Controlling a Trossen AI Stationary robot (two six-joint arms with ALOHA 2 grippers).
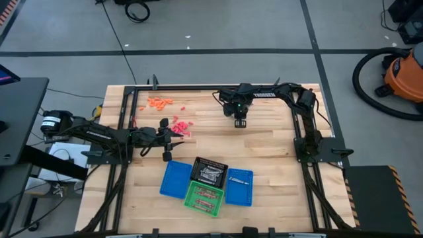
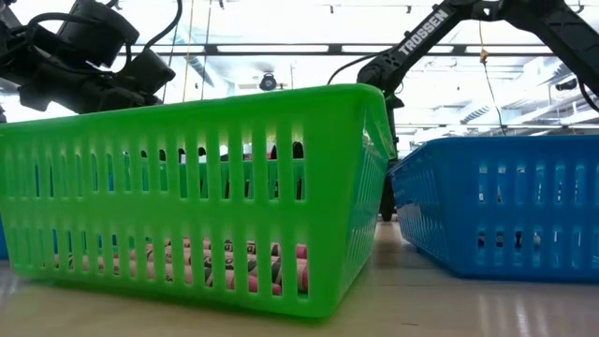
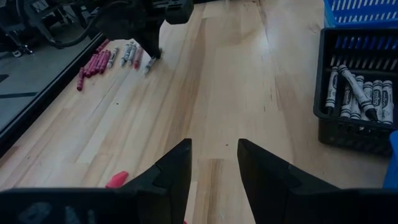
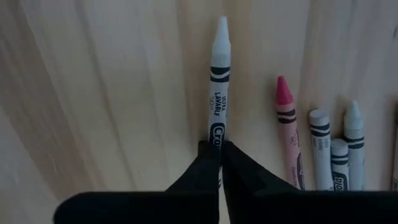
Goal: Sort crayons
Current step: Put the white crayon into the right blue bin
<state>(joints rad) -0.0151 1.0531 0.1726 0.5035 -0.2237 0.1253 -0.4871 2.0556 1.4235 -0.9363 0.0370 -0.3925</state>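
My right gripper (image 4: 219,149) points down near the table's far edge, shut on a silvery-grey crayon (image 4: 217,81). Beside it a pink crayon (image 4: 285,127) and grey crayons (image 4: 320,146) lie flat on the wood. The left wrist view shows this same row of maroon and grey crayons (image 3: 102,61) under the right gripper (image 3: 149,53). Small orange pieces and pink pieces (image 1: 180,125) lie in loose piles at the far left. My left gripper (image 3: 214,165) hovers open above bare wood at the left, a small pinkish-red piece (image 3: 117,180) beside it. My right gripper pinches the grey crayon between its two fingertips on the paper label (image 4: 216,132), toward the blunt end, which the fingers hide. The fingers come from above and lie across the crayon. Its pointed tip (image 4: 221,25) sticks out ahead; whether it is clear of the table I cannot tell.
Near the front edge stand a black basket (image 1: 209,170) holding grey crayons (image 3: 357,93), a green basket (image 1: 203,198) with crayons in it, and two blue baskets (image 1: 176,178) (image 1: 239,187). Bare wood lies between the baskets and the far crayons.
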